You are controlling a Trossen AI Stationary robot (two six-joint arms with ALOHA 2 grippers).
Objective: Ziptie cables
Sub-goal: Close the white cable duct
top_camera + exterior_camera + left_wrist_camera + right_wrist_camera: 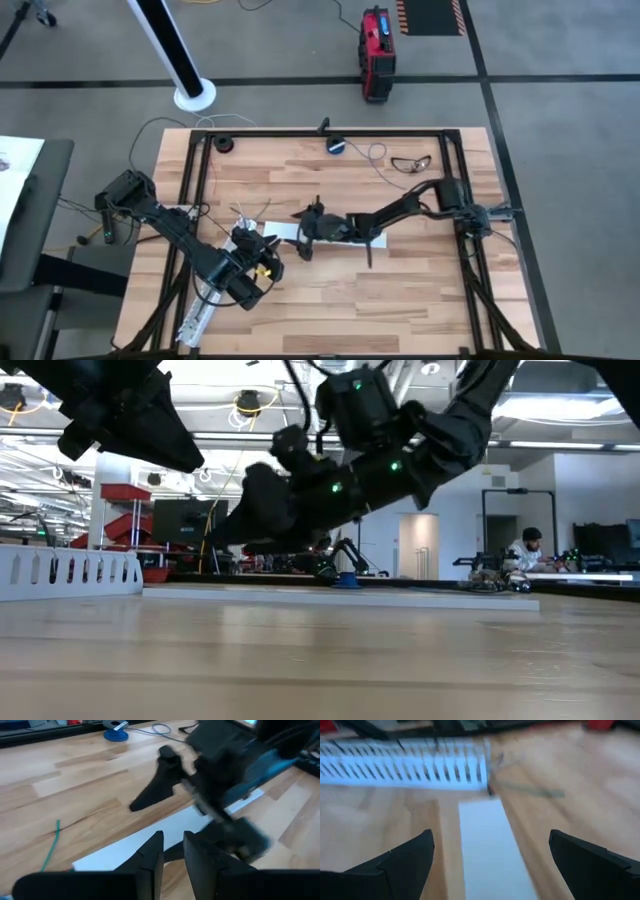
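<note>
Crowded mid-surface: left claw (262, 250), nearly closed, and right claw (312, 228), fingers spread wide, near each other over the flat white strip (285, 232). Slotted white cable duct (405, 767) walling the strip's far end. Open wood surface (400, 300) along the near edge and far right corner, barring eyeglasses (410, 162).

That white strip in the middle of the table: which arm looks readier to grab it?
The right one, probably. The right gripper hangs open directly over the white strip, while the left gripper, fingers nearly closed, sits at its end.
</note>
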